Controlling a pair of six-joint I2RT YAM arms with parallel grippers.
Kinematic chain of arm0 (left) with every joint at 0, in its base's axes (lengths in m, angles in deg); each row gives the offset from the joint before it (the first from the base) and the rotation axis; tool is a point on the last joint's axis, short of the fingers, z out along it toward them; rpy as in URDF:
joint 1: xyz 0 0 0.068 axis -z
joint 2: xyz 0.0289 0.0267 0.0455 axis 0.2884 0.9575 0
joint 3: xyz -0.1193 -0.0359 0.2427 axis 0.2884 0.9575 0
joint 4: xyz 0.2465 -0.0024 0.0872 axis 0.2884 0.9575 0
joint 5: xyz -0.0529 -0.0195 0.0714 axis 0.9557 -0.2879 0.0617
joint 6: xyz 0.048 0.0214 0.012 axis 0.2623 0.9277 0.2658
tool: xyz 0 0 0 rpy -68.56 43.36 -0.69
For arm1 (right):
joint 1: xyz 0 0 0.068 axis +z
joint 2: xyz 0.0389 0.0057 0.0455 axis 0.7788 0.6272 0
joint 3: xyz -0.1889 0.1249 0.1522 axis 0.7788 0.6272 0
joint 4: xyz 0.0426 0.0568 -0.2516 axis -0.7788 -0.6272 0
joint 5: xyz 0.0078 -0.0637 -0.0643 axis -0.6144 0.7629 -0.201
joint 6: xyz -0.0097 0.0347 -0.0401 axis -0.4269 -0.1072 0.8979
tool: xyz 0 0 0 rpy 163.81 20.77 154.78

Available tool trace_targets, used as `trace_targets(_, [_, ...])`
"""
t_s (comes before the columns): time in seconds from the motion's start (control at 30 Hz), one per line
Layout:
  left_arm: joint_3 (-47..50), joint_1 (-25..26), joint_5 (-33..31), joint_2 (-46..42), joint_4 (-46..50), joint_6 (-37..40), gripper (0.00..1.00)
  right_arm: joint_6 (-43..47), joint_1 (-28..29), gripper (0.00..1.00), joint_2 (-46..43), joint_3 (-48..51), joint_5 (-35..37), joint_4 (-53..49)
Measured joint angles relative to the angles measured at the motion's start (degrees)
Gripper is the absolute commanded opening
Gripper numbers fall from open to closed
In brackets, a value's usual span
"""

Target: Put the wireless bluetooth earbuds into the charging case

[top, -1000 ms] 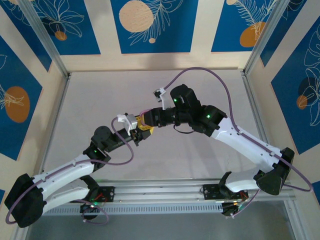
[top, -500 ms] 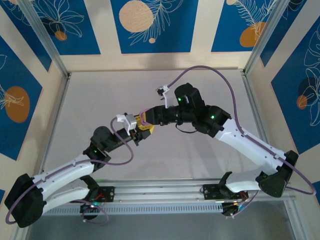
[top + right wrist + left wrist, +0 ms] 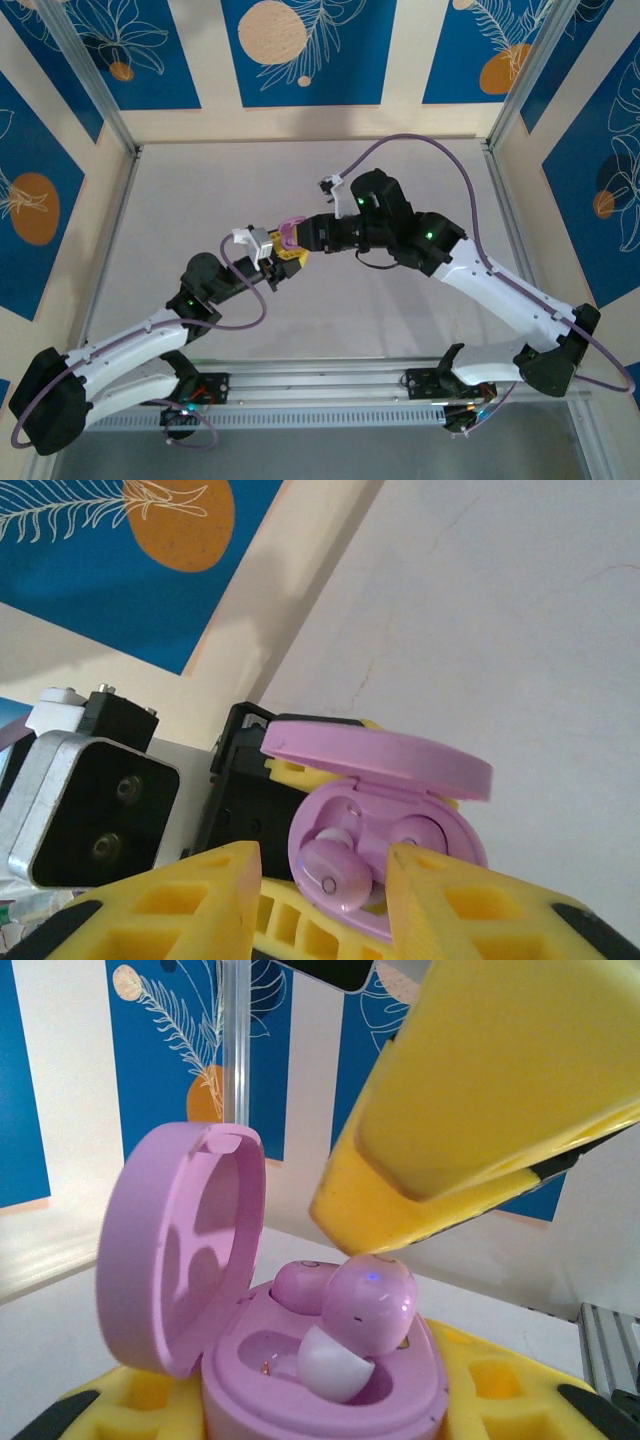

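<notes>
Over the middle of the table (image 3: 180, 200) the two arms meet. In the last second the right arm has swung a little to the right, so the pink lid (image 3: 290, 231) that its wrist covered now peeks out in the top view. I judge that the insertion is at its final settling. The left gripper (image 3: 300, 1405) is clamped on the open charging case (image 3: 230, 1395). The right gripper (image 3: 322, 852) stands narrow, a finger on either side of the lilac-pink earbud (image 3: 368, 1300), which leans over one socket, not yet seated. A second earbud (image 3: 298, 1282) sits just behind it. Whether the right fingers actually grip the bud I cannot tell. The socket beneath is hidden, and the left fingers are cut off at the picture's bottom edge.
</notes>
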Motion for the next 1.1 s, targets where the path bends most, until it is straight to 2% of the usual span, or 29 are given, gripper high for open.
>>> trace_targets(0.13, [0.0, 0.0, -0.3, 0.0, 0.0, 0.0, 0.25, -1.0, 0.0, 0.38, -1.1, 0.0, 0.2, -1.7])
trace_targets(0.4, [0.0, 0.0, -0.6, 0.0, 0.0, 0.0, 0.25, -2.3, 0.0, 0.25, -1.1, 0.0, -0.6, -3.1])
trace_targets(1.1, [0.0, 0.0, -1.0, 0.0, 0.1, 0.0, 0.25, -2.4, 0.0, 0.23, 1.6, -1.5, -3.4, -3.5])
